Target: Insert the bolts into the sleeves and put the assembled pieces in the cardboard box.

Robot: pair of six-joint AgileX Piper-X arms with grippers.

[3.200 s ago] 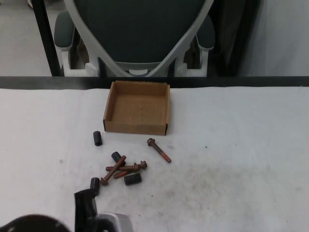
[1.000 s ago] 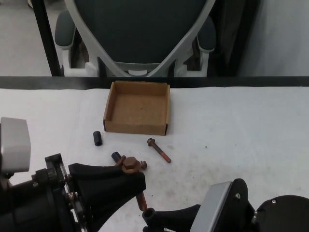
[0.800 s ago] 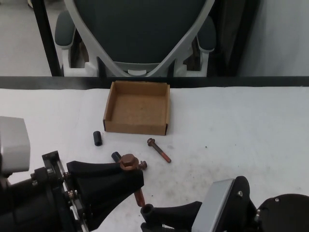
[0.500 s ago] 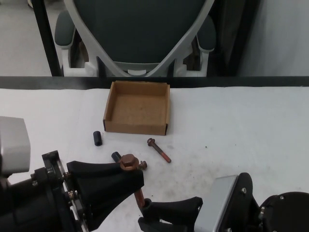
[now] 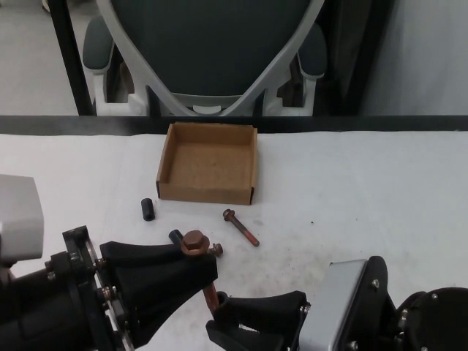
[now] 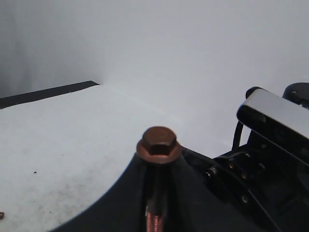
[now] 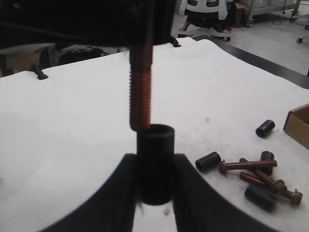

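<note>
My left gripper (image 5: 206,268) is shut on a rusty bolt (image 5: 195,242), held upright with its hex head (image 6: 158,144) on top and the thread pointing down. Under it, my right gripper (image 7: 154,189) is shut on a black sleeve (image 7: 155,159), bore facing up. The bolt's threaded tip (image 7: 140,108) hangs just at the sleeve's rim, slightly to one side of the bore. In the high view the two grippers meet near the front edge, right gripper (image 5: 252,313) below the bolt. The open cardboard box (image 5: 205,192) stands farther back.
A loose bolt (image 5: 241,227) lies in front of the box, a sleeve (image 5: 148,210) to its left. More bolts (image 7: 248,165) and sleeves (image 7: 208,161) lie in a cluster on the white cloth. A chair stands behind the bench.
Three seconds ago the parts were already in my grippers; both arms have since risen with bolt and sleeve. Over the last second the right gripper brought the sleeve left, under the bolt's tip.
</note>
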